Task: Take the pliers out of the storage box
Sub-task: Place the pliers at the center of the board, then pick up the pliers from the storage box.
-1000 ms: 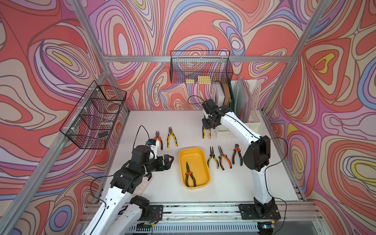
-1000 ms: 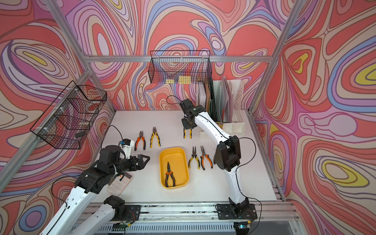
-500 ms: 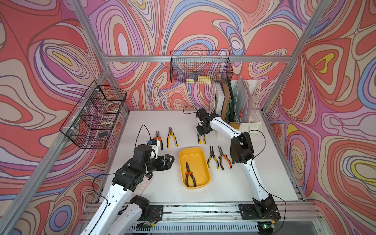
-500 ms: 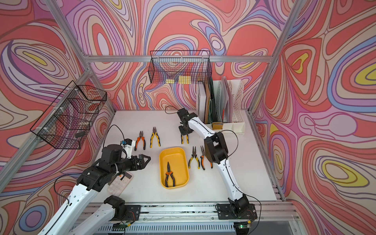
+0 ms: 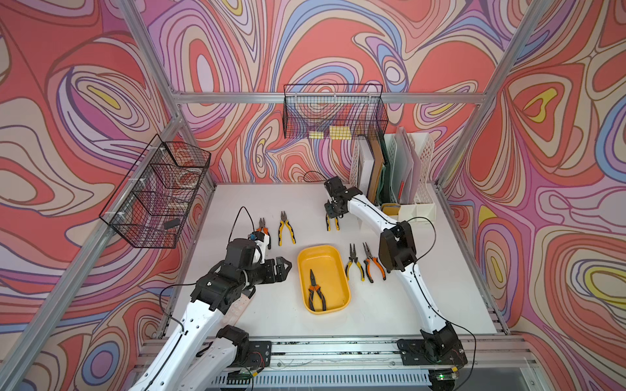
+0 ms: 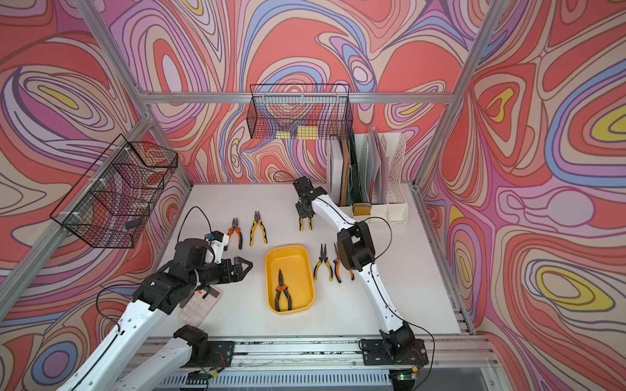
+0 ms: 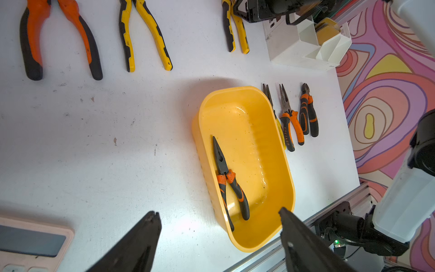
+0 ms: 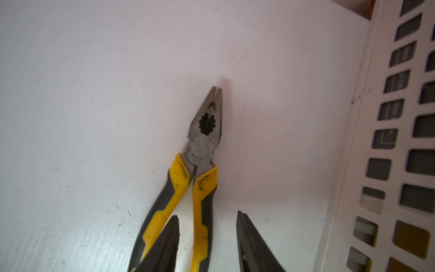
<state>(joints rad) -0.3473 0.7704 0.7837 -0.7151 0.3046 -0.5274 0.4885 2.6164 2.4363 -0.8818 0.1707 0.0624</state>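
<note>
Yellow plastic makes the storage box [image 5: 300, 270]. It sits in the middle of the tabletop [image 5: 271, 199], between my two arms. My left arm is bent low and reaches toward the box. The left pincer [image 5: 283, 265] hovers just beside it, spread wide and holding nothing.

My right arm stretches far to the back, next to the white file rack [image 5: 425, 162], and bends down at the wrist. The right pincer [image 8: 207, 216] points down over the yellow-and-black pliers [image 8: 202, 150], which lie flat on the tabletop. Its two fingers [image 8: 164, 240] stand apart with one yellow handle between them, and they do not squeeze it.

The long-nosed orange pliers [image 7: 227, 176] lie inside the box, close to one long wall. Two more pliers [image 5: 286, 232] lie on the tabletop near my left arm. Three small pliers [image 7: 288, 117] lie in a row just beside the box, on my right arm's side.

Up on the back wall, a black wire basket [image 5: 333, 115] holds some yellow notes [image 5: 339, 132].

One orange handle [image 7: 286, 139] in that row has small dark letters on it, but I cannot read them.
</note>
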